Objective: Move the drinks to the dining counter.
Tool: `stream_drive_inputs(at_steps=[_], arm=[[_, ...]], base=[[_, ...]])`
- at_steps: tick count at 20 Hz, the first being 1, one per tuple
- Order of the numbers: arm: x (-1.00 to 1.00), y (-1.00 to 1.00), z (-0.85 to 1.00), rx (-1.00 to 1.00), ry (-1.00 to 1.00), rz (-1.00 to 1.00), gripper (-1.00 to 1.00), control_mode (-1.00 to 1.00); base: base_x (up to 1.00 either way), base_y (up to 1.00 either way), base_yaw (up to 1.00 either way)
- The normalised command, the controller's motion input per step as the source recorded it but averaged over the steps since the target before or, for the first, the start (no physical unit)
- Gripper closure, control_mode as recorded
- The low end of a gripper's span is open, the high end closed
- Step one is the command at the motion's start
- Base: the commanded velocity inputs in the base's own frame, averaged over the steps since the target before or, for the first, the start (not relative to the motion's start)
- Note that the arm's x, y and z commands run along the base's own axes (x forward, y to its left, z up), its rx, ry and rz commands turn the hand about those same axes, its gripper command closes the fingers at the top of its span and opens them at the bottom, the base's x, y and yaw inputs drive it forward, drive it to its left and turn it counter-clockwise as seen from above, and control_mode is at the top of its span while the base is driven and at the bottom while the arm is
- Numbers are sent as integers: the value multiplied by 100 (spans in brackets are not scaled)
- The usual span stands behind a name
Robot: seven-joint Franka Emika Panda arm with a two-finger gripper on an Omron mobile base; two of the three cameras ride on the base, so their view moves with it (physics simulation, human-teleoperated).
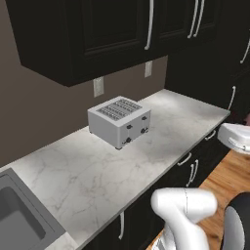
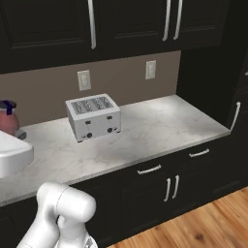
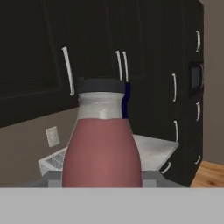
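Sink (image 1: 19,215): sitting at the near left end of the worktop, cut off by the frame edge.
Bottle (image 3: 101,140): standing upright right in front of the hand camera, pink-red body, clear neck, dark cap; also showing at the far left of the right base view, raised beside the white arm, clear of the marble.
Claw: closed on the bottle, judging by how the bottle is sitting centred between the finger positions; the fingertips themselves are showing on either side of it.
Key relation: bottle's long axis is running vertical, aligned with the claw's centre, so the carry is depending on keeping it upright.
Toaster (image 1: 119,120): resting mid-worktop, to the right of the bottle and behind it, well apart.
Worktop (image 2: 160,126): marble, running right to the tall dark cabinets.
Dining counter: lying somewhere outside these views; direction cannot be told.
Hard to make out: the other two drinks; the contact between fingers and bottle; the bottle's lower edge, which is being cut off at the bottom of the hand view.
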Motion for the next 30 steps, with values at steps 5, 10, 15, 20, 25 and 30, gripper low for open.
stream_drive_inputs(at_steps=[5, 10, 15, 20, 25, 30], arm=[[-24, 1, 0, 1, -5, -5, 100, 100], [0, 0, 0, 0, 0, 0, 100, 100], [0, 0, 0, 0, 0, 0, 100, 100], [0, 0, 0, 0, 0, 0, 100, 100], [0, 0, 0, 0, 0, 0, 100, 100], [0, 0, 0, 0, 0, 0, 100, 100]], base=[[-42, 4, -7], [-96, 2, -4], [-100, 33, 1], [-100, 87, 7], [-100, 10, 4], [-100, -23, 0]])
